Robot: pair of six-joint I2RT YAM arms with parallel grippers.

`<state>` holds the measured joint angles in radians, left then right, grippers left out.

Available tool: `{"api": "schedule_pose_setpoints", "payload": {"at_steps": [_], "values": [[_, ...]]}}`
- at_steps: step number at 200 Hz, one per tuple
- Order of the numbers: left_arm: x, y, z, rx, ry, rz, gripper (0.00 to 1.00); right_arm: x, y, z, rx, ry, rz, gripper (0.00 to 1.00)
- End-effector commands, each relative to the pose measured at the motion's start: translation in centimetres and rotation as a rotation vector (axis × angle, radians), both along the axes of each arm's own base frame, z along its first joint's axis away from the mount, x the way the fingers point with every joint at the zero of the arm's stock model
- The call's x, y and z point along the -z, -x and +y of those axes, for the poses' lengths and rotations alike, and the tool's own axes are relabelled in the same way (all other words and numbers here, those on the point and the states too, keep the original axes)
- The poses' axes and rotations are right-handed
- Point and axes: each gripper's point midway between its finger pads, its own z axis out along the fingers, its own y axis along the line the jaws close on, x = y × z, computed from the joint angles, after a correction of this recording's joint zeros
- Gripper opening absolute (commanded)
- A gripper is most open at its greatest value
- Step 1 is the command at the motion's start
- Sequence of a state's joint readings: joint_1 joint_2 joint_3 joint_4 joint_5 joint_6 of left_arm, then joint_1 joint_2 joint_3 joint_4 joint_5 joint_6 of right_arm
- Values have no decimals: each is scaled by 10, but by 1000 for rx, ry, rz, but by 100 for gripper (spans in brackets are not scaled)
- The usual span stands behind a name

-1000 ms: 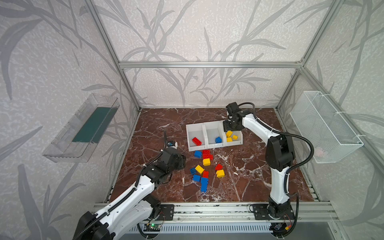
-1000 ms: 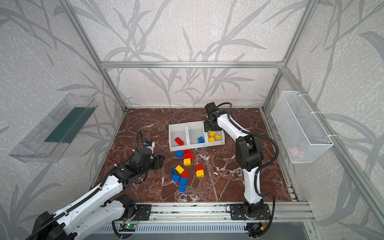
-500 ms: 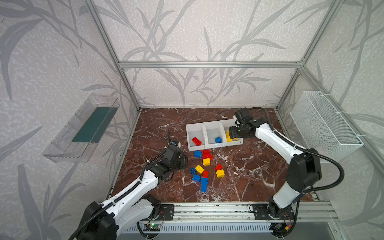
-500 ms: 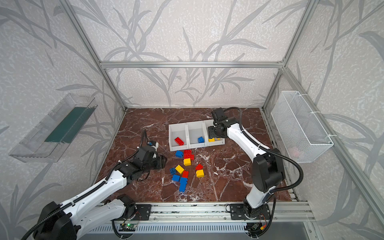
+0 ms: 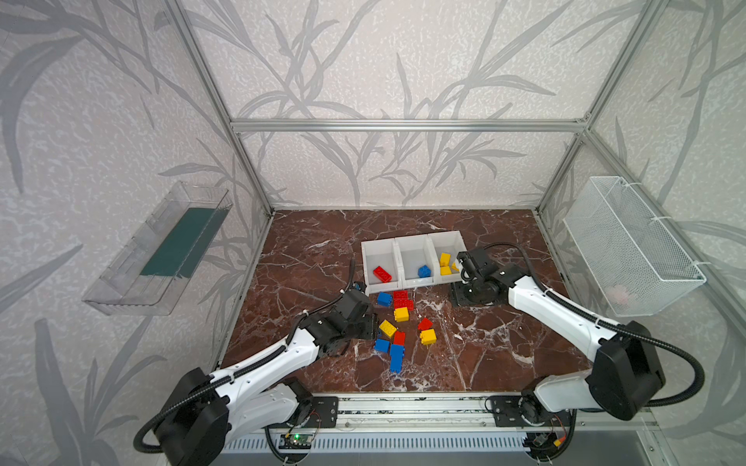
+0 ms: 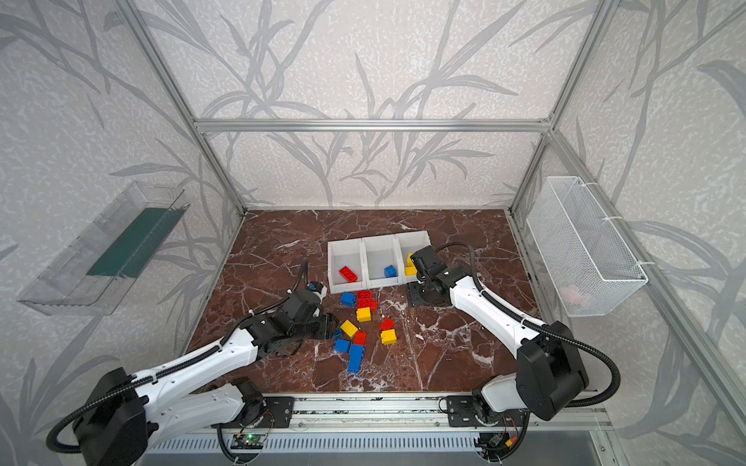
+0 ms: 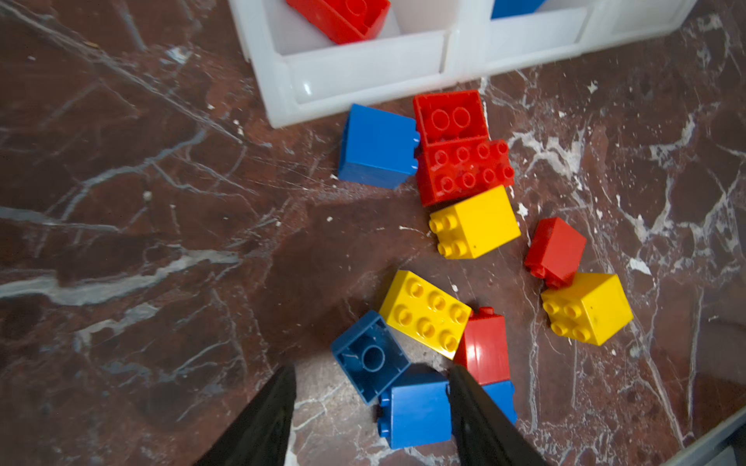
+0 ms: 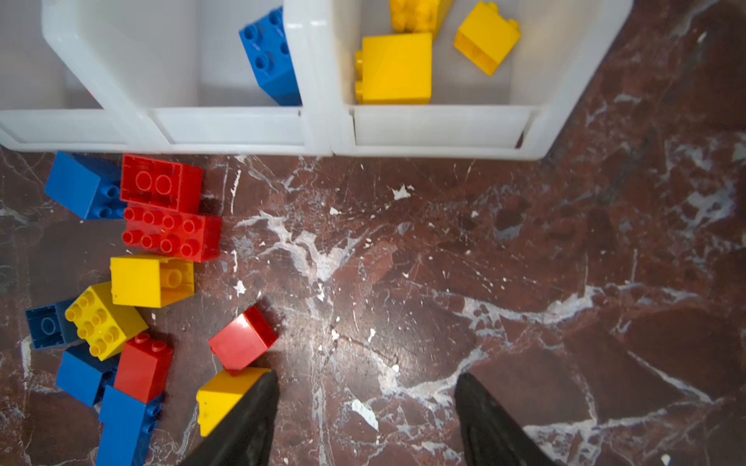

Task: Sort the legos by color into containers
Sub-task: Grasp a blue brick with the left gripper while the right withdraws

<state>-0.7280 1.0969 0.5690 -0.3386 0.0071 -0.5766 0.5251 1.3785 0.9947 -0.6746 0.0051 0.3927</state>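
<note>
Eleven loose bricks (image 5: 401, 314) (my count, from the left wrist view) lie on the marble floor (image 5: 315, 258) just in front of three white bins (image 5: 415, 283). Left to right in both top views, the bins hold a red brick (image 5: 382, 274), a blue brick (image 5: 424, 271) and yellow bricks (image 5: 445, 259).

The left gripper (image 7: 371, 369) hangs low over the nearest of them, jaws about half spread and holding nothing. Partly inside the gap between its fingertips sits an upturned blue brick (image 7: 369, 357), hollow side up. It touches a yellow six-stud brick (image 7: 426, 312) ahead and a second blue brick (image 7: 418, 407) that lies deeper between the fingers.

The upturned brick is square, so there is no long axis to line up with, but its walls stand skewed to the line between the jaws. I judge a small wrist turn is needed before closing, or the pads will meet corners. Its home, the middle bin (image 5: 412, 247), lies beyond the loose bricks from this gripper.

The right gripper (image 8: 367, 376) is likewise spread and empty, over bare marble before the yellow bin (image 8: 440, 125), with a yellow square brick (image 8: 226, 397) just beside one finger. For either blue brick the left arm is plainly the nearer.
</note>
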Motion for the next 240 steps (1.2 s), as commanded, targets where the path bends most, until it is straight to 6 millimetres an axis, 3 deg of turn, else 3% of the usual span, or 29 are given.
{"api": "schedule_pose_setpoints", "payload": {"at_steps": [1,68,198,240], "values": [[-1,-3,-8,-20,14,8,63,-8,7,1,30,-53,-27,70],[16,-6,-22,8,-4,63,63,-1,31,-13,66,-48,-9,70],[30,2,6,-37,-157,99,57,1,33,-6,81,-49,3,70],[34,1,-9,4,-100,95,58,5,34,-4,80,-40,11,70]]}}
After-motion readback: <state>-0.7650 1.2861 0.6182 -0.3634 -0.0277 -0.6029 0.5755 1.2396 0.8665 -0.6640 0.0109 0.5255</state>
